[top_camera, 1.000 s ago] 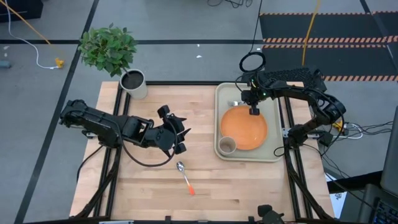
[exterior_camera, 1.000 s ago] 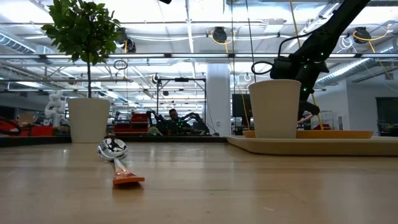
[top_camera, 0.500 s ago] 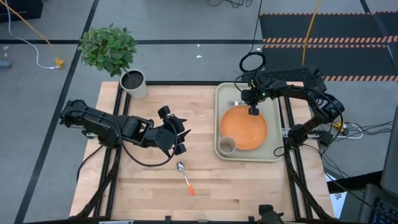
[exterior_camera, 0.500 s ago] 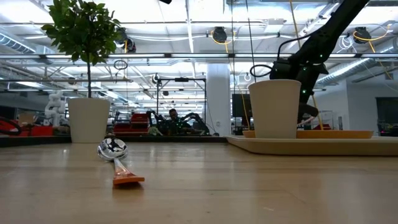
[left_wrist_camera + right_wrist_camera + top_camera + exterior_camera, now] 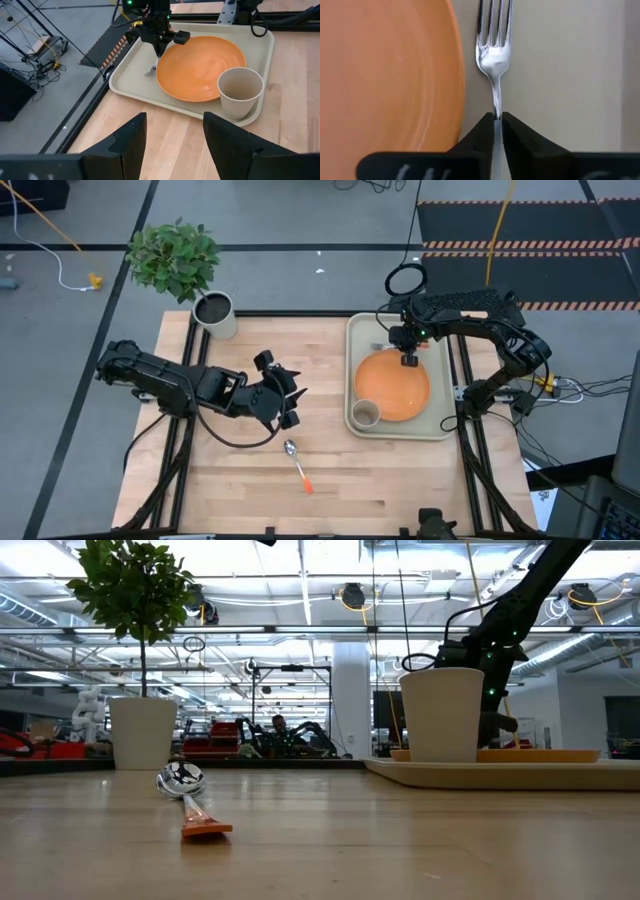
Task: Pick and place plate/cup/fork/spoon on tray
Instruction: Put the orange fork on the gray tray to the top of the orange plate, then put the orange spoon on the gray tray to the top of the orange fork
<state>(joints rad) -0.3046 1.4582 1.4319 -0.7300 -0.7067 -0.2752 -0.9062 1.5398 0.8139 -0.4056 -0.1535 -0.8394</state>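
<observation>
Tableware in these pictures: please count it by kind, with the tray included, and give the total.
Plate: 1
Cup: 1
Fork: 1, held by the right pincer
Spoon: 1, on the table
Tray: 1
Total: 5

Orange plate (image 5: 392,385), beige cup (image 5: 366,414), cream tray (image 5: 437,427)

Even bright overhead lighting, soft short shadows, glare on fork (image 5: 491,47) tines, low-view foreground blurred.
</observation>
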